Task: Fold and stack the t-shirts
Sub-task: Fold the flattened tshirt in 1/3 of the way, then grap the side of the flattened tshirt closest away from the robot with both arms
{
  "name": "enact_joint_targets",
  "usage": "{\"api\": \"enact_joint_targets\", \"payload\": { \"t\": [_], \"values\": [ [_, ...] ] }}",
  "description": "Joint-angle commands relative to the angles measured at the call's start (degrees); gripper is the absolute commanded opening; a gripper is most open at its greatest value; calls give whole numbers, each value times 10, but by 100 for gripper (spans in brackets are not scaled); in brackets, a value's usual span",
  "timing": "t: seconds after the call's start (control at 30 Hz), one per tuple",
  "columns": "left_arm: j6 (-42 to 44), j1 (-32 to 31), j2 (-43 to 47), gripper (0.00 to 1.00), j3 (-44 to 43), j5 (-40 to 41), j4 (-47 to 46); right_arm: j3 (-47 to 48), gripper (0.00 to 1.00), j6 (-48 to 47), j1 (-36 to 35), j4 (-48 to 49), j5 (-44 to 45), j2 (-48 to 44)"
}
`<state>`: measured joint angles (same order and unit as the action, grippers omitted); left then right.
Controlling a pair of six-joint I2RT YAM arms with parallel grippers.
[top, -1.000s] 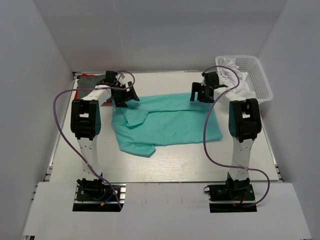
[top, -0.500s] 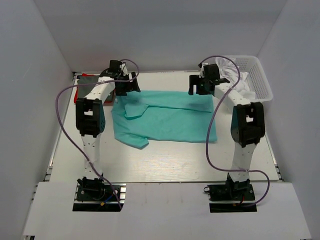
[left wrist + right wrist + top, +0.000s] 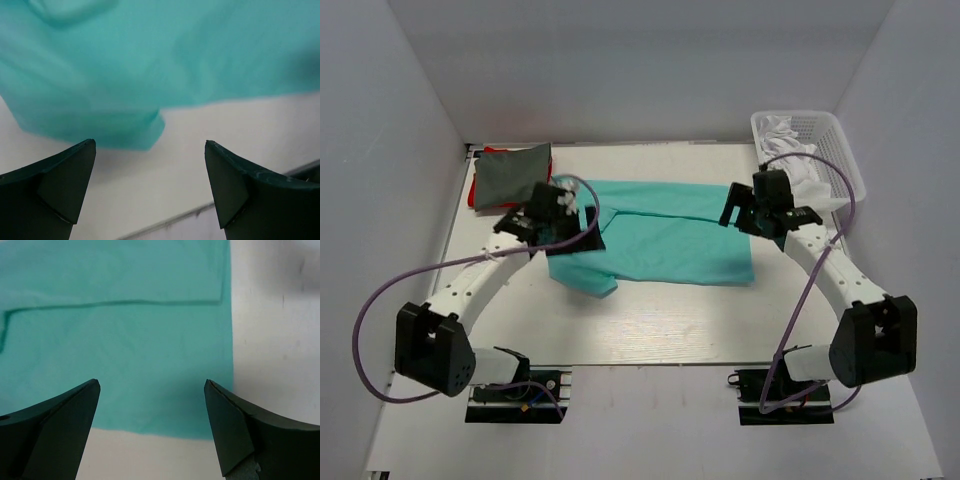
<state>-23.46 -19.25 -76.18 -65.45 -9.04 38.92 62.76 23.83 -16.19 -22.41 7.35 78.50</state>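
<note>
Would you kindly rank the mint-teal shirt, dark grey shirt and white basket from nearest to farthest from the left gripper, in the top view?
1. The mint-teal shirt, right by the left gripper, mid-table.
2. The dark grey shirt, far left corner.
3. The white basket, far right corner.

A plain mint-teal t-shirt (image 3: 670, 235) lies beneath the dark left gripper (image 3: 150, 145) and the dark right gripper (image 3: 152, 382). Beyond the left gripper, a plain dark grey t-shirt (image 3: 510, 175) covers a red t-shirt (image 3: 472, 195). Beyond the right gripper is a white lattice basket (image 3: 845, 160). The worktop (image 3: 660, 320) is off-white and the cables (image 3: 380, 300) are purple.
</note>
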Motion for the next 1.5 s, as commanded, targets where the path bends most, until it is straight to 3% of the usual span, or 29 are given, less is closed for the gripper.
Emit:
{"api": "enact_joint_targets", "payload": {
  "t": [0.0, 0.07, 0.23, 0.43, 0.5, 0.6, 0.73, 0.87, 0.9, 1.03, 1.13, 1.23, 1.47],
  "values": [
    [-41, -50, 4, 100, 107, 3, 48, -40, 90, 68, 3, -64, 34, -49],
    [-57, -76, 19, 100, 151, 9, 42, -76, 90, 75, 3, -69, 30, -79],
    [-69, -122, 3, 100, 158, 42, 14, -106, 90, 80, 5, -90, 31, -97],
    [-84, -164, -122, 94, 114, 178, 30, -120, 90, 86, 10, -105, 51, -110],
    [-84, -177, -137, 91, 105, 183, 36, -120, 90, 86, 11, -108, 58, -123],
    [-84, -177, -129, 81, 111, 195, 17, -120, 90, 82, 14, -114, 74, -137],
    [-102, -182, -133, 78, 112, 239, 6, -128, 90, 81, 17, -119, 58, -149],
    [-102, -182, -172, 64, 98, 239, -2, -143, 90, 82, 19, -119, 40, -150],
    [-102, -182, -179, 50, 98, 239, -2, -148, 90, 86, 19, -119, 35, -148],
    [-102, -182, -168, 30, 98, 239, 12, -165, 90, 103, 17, -122, 5, -143],
    [-102, -182, -134, 29, 98, 244, 40, -178, 89, 131, 19, -124, 12, -126],
    [-102, -182, -114, 20, 98, 244, 69, -180, 87, 142, 19, -125, 10, -95],
    [-80, -187, -114, 20, 63, 233, 142, -202, 82, 163, 19, -87, -23, -49]
  ]
}}
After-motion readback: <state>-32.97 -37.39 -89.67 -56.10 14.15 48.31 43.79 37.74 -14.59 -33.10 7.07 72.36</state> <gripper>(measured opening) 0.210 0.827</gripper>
